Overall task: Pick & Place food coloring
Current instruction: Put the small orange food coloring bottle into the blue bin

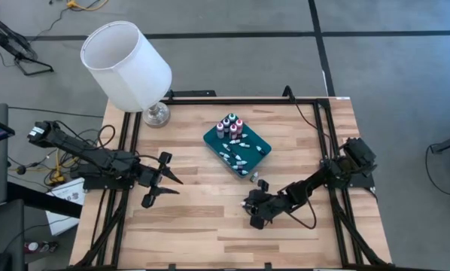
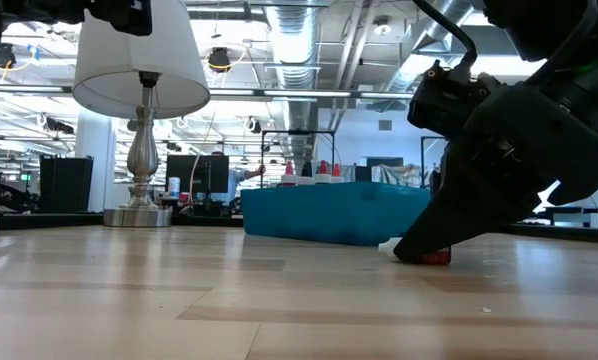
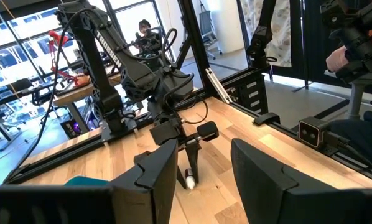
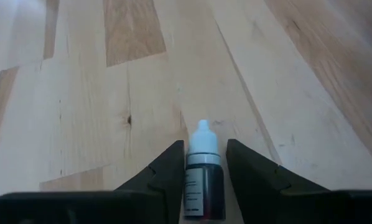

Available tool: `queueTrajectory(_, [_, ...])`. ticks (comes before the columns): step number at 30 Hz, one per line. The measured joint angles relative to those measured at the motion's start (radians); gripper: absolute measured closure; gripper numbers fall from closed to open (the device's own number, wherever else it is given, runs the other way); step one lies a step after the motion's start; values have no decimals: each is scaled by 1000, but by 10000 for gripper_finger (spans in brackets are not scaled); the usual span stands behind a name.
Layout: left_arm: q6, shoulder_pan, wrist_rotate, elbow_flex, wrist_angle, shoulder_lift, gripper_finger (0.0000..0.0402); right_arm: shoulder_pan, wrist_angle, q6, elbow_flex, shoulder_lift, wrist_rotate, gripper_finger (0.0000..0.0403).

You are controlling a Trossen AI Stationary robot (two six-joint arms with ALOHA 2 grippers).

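Note:
One small food coloring bottle (image 4: 204, 180) with a dark red body and a whitish cap lies on its side on the wood, between the fingers of my right gripper (image 4: 204, 165). That gripper (image 1: 255, 214) is low on the table, near of the teal tray (image 1: 247, 159), and is closing on the bottle. The low view shows the bottle's red body (image 2: 434, 257) under the gripper. Several more bottles (image 1: 230, 126) stand or lie in the tray, and one lies by the tray's near corner (image 1: 254, 179). My left gripper (image 1: 162, 181) waits open at the table's left. My right gripper has the bottle's dark body (image 4: 204, 186) between its two fingers (image 4: 170, 171), one on each side. The fingers lie along the bottle, coming low from the table's right. The cap (image 4: 203, 140) points out past the fingertips, and the bottle lies on the table.
A lamp with a white shade (image 1: 127, 56) stands on its metal base (image 1: 156, 114) at the far left corner. A black frame (image 1: 330, 150) borders the table. Bare wood (image 1: 202, 218) stretches between the two grippers. A person sits in the room beyond (image 3: 145, 28).

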Motion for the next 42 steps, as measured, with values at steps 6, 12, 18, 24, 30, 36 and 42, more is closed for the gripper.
queueTrajectory(6, [0,0,0,0,0,0,256,0,-5,-2,-1,0,0,327])
queueTrajectory(12, [0,0,0,0,0,0,256,0,-3,-11,-1,0,-3,326])
queueTrajectory(18, [0,0,0,0,-1,0,256,7,-15,-79,26,3,-8,326])
queueTrajectory(24, [0,0,0,0,-1,0,256,30,-20,-180,68,8,-55,329])
queueTrajectory(30, [-1,0,0,0,-1,0,256,29,-25,-307,115,-4,-33,329])
queueTrajectory(36, [-14,0,0,0,4,0,256,7,-61,-442,167,-86,9,330])
queueTrajectory(42, [-28,0,0,0,4,0,256,-43,-113,-556,170,-229,173,330])
